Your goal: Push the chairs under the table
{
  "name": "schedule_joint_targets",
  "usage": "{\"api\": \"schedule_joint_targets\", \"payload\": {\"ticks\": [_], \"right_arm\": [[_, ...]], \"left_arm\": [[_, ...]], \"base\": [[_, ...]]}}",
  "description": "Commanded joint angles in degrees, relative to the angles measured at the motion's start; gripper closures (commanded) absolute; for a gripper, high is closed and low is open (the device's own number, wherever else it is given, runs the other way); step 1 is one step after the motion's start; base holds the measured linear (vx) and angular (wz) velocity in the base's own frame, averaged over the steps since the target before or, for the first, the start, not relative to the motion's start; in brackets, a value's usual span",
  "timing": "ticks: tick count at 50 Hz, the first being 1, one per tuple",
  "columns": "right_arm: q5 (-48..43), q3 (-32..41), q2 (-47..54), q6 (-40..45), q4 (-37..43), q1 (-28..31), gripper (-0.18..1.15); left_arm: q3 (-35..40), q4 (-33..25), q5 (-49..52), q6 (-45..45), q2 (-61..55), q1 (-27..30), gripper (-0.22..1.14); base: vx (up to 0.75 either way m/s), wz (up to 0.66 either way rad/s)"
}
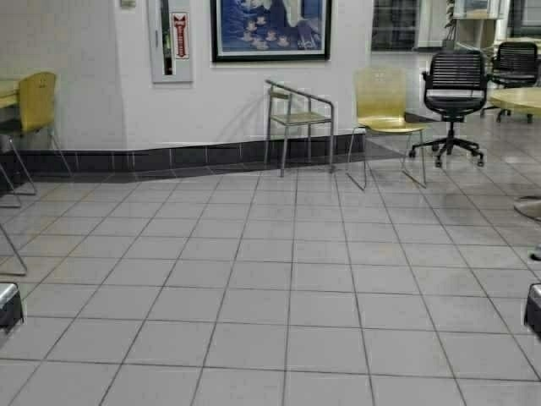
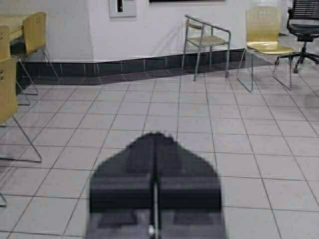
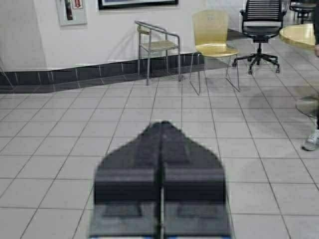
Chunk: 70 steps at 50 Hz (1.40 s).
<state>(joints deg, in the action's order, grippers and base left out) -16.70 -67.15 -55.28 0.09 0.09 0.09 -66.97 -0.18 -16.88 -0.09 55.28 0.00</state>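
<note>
Closest to me are both grippers, each with its fingers pressed together and holding nothing. From the left wrist, my left gripper (image 2: 155, 186) is a dark wedge with only a thin seam down the middle, hanging above the grey tiled floor (image 1: 279, 288). My right gripper (image 3: 161, 181) looks the same from its own wrist, pinched to a slit over the tiles. From the high view both sit low at the outer edges, left (image 1: 8, 306) and right (image 1: 532, 311).

Well ahead of the right gripper, near the white wall (image 1: 237, 101), a tan moulded plywood chair (image 1: 385, 118) stands on thin chrome legs, its curved backrest toward the wall. Just left of it is a metal-framed armchair (image 1: 297, 123); to its right, a black mesh office chair (image 1: 452, 93) on castors. Far to my left, another tan chair (image 1: 35, 101) sits against the pale wood desk (image 1: 7, 89), with more tan backrests (image 2: 5, 79) just beside the left gripper's side.
</note>
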Motion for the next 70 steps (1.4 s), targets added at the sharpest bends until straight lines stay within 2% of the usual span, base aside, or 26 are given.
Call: {"api": "schedule_joint_targets", "payload": {"ticks": [1,5,10,19,36,48,70], "right_arm": [[0.4,-0.9,-0.1,0.6,0.0,-0.2,0.91],[1.1,-0.8,-0.6,0.9,0.0,-0.3,0.88],[1.9,-0.2,-1.2,0.9,-0.3,-0.3,0.93],[5.2,0.0,-1.1,0.9,-0.4,-0.3,0.92],[5.2,0.3,0.4,0.9,-0.4,-0.3,0.92],[5.2,-0.6,0.4,1.1,-0.3,-0.3,0.92],[5.1,0.0,0.6,1.3,-0.4,-0.3,0.92]], "left_arm": [[-0.4,0.1,-0.2,-1.2,-0.5,-0.1,0.94],[-0.5,0.3,-0.1,-1.8,-0.5,-0.1,0.85],[-1.5,0.3,-0.1,-1.9,-0.4,-0.1,0.88],[-2.3,0.3,-0.1,-2.3,0.5,-0.1,0.89],[-2.5,0.3,-0.5,-1.8,0.0,-0.1,0.89],[-2.4,0.4,-0.8,-1.1,-3.9,-0.1,0.89],[-2.1,0.1,-0.4,-2.4,-0.5,-0.1,0.89]], "base": [[0.17,0.06],[0.19,0.07],[0.22,0.11],[0.24,0.12],[0.27,0.18],[0.31,0.47],[0.34,0.53]]}}
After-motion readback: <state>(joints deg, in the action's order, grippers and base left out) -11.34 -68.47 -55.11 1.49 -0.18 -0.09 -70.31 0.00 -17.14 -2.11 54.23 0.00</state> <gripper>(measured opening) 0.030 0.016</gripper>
